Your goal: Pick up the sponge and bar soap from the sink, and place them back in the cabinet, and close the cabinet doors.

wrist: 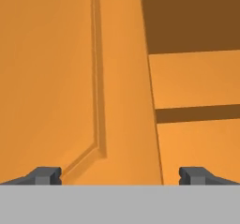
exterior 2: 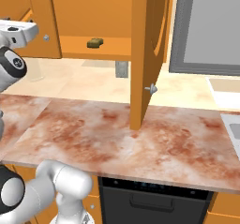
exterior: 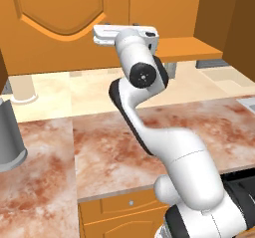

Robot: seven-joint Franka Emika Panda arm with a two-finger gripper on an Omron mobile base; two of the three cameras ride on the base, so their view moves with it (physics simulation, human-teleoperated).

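The cabinet stands open above the counter, its wooden shelf (exterior 2: 93, 47) lit inside. On that shelf lies the mustard sponge (exterior 2: 95, 42). The left cabinet door (exterior: 60, 13) shows its arched panel; the right door (exterior 2: 147, 54) juts out edge-on over the counter, silver knob (exterior 2: 151, 88) showing. My gripper (wrist: 120, 176) is open and empty, fingertips (wrist: 44, 175) wide apart, close in front of the left door's (wrist: 47, 78) panel, with the shelf (wrist: 197, 78) to its right. My white hand (exterior: 127, 33) is raised beside that door. The bar soap is out of view. A pale grey sink corner (exterior 2: 232, 124) shows at far right.
A reddish marble counter (exterior 2: 117, 129) spans the foreground. A grey cylindrical vessel (exterior: 7, 137) stands at its left and a pale round post (exterior: 22, 90) behind it. A dark appliance front (exterior 2: 150, 199) sits under the counter. A grey panel (exterior 2: 211, 26) rises at right.
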